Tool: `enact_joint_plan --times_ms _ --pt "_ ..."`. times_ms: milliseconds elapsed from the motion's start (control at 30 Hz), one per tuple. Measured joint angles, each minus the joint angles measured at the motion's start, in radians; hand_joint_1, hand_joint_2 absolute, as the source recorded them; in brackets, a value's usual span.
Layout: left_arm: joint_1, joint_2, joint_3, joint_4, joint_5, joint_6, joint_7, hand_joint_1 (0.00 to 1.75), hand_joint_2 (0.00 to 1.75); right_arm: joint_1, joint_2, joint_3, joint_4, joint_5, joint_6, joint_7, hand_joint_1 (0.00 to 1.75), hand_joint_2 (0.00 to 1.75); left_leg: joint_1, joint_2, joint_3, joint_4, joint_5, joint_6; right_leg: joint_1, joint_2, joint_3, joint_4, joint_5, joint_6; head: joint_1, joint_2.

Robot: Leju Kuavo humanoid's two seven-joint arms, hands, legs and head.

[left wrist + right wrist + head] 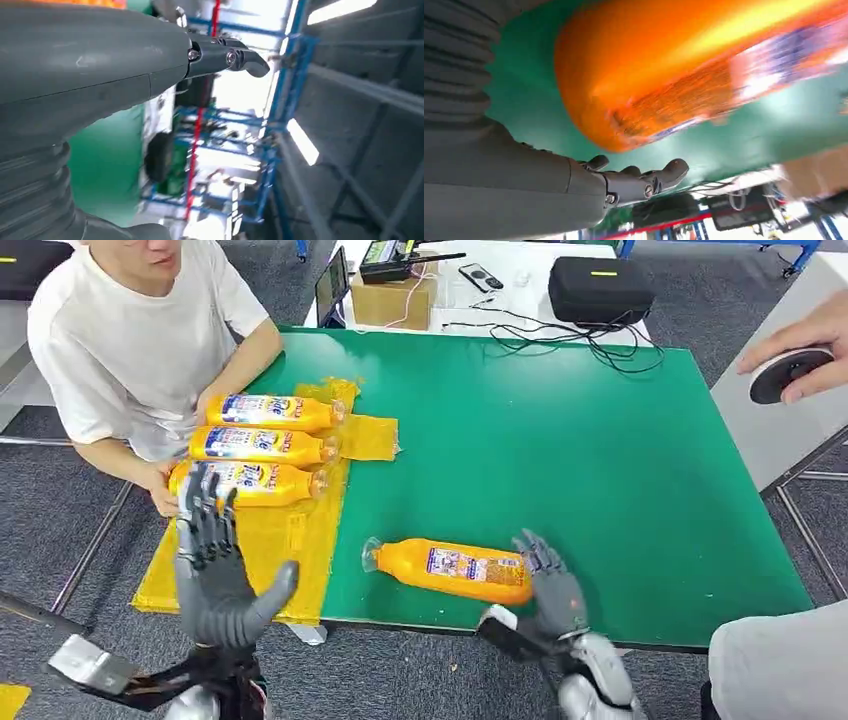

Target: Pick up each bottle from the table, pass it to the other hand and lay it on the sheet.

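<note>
Fingers [205,502] of both hands spread, holding nothing; orange bottle [455,569] lies on green table [560,440].

A person in a white T-shirt [130,330] sits at the green table [560,440]. Behind it lie a cardboard box [392,300] and a black case [600,288].

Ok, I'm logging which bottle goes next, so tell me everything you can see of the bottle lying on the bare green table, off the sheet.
The bottle is orange, looks like plastic, with a blue-and-white label around its middle and a clear cap end. It lies on its side on the green table near the front edge, cap end towards the yellow sheet, just clear of it. The right hand sits at its base end with fingers spread beside it; whether they touch is unclear. The right wrist view shows its rounded base blurred.
</note>
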State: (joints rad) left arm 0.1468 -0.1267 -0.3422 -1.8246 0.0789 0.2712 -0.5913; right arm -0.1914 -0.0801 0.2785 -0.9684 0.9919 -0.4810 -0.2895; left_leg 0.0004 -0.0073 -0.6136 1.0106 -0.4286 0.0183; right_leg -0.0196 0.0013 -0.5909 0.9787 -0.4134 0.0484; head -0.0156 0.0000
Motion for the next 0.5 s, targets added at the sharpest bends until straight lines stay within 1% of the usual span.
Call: enact_joint_plan --times_ms 67,200,333,367,400,500 --pt "0.001 -0.002 -0.011 0.014 0.005 0.006 0.010 0.00 1.75 -0.064 -0.010 0.003 0.073 0.037 0.000 0.019 0.00 1.75 0.000 0.000 0.000 0.000 0.000 0.000 0.000 0.000 0.000 0.000 0.001 0.001 0.000 0.000" --pt "0.002 -0.010 -0.016 0.031 0.040 0.005 0.053 0.00 1.75 -0.149 -0.003 0.034 0.170 0.105 0.022 0.097 0.00 1.75 0.000 0.001 0.000 0.000 0.000 0.000 0.000 0.000 0.000 0.000 0.001 0.001 0.000 0.000" --pt "0.002 -0.019 -0.017 0.048 0.097 -0.032 0.146 0.00 1.75 -0.253 0.032 0.092 0.248 0.188 0.122 0.244 0.00 1.75 0.001 0.004 0.002 0.000 0.000 0.000 0.002 0.003 0.000 0.000 0.001 0.001 0.000 0.000" --pt "0.002 -0.022 -0.016 0.051 0.105 -0.039 0.158 0.00 1.75 -0.276 0.041 0.106 0.261 0.203 0.129 0.267 0.00 1.75 0.001 0.004 0.002 0.000 0.000 0.000 0.002 0.003 0.000 0.000 0.001 0.001 -0.001 0.000" --pt "0.001 -0.024 -0.016 0.053 0.120 -0.048 0.169 0.00 1.75 -0.295 0.053 0.123 0.273 0.214 0.136 0.284 0.00 1.75 0.002 0.004 0.002 0.000 0.000 -0.001 0.002 0.003 0.000 0.000 0.001 0.001 0.000 0.000" --pt "0.002 -0.032 -0.015 0.061 0.145 -0.062 0.193 0.00 1.75 -0.328 0.080 0.157 0.299 0.220 0.151 0.293 0.00 1.75 0.002 0.003 0.002 0.000 0.001 -0.001 0.002 0.002 0.001 0.000 0.001 0.000 0.000 0.000"
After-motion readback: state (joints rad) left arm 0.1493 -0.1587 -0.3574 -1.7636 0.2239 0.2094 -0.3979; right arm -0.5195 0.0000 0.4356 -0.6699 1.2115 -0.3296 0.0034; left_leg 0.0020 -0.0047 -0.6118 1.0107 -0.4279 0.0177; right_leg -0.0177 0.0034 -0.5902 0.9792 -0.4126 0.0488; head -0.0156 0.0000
